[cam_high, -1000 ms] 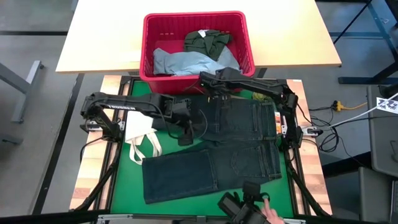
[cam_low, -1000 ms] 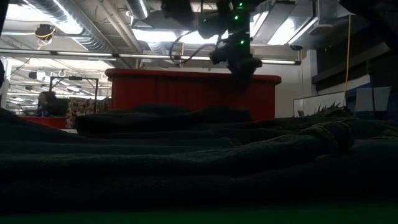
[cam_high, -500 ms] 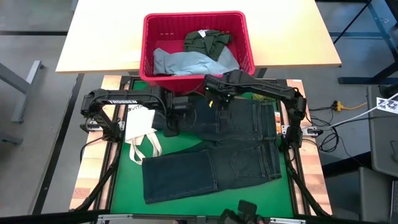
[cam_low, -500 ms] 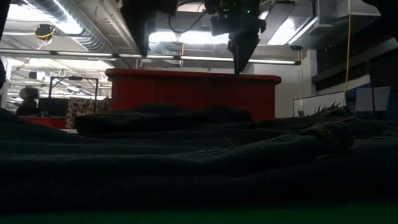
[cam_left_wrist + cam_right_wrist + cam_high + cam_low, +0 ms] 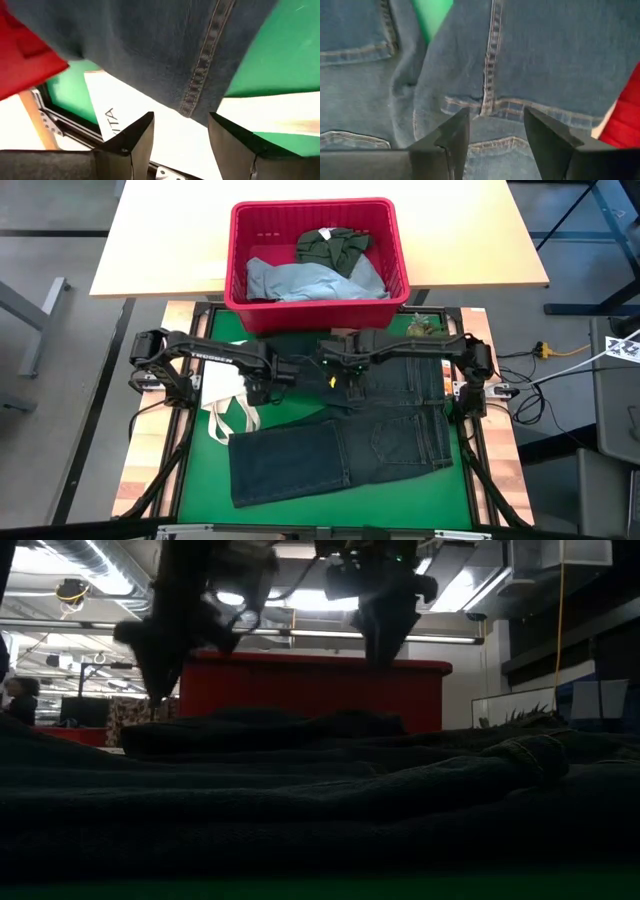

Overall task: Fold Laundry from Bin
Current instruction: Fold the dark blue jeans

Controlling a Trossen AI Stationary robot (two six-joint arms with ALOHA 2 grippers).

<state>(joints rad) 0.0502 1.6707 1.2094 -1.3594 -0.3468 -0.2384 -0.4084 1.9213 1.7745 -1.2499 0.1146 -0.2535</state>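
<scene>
Evenly bright from overhead, soft shadows only. Dim and backlit at table height, glaring ceiling lights [image 5: 270,598], left gripper [image 5: 165,640] motion-smeared. Slightly soft in both wrist close-ups.

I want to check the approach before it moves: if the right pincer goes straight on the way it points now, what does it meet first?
Most likely the dark navy jeans. The right pincer stands open, pointing at their seamed seat panel, with nothing between. How far off it hangs is unclear.
</scene>
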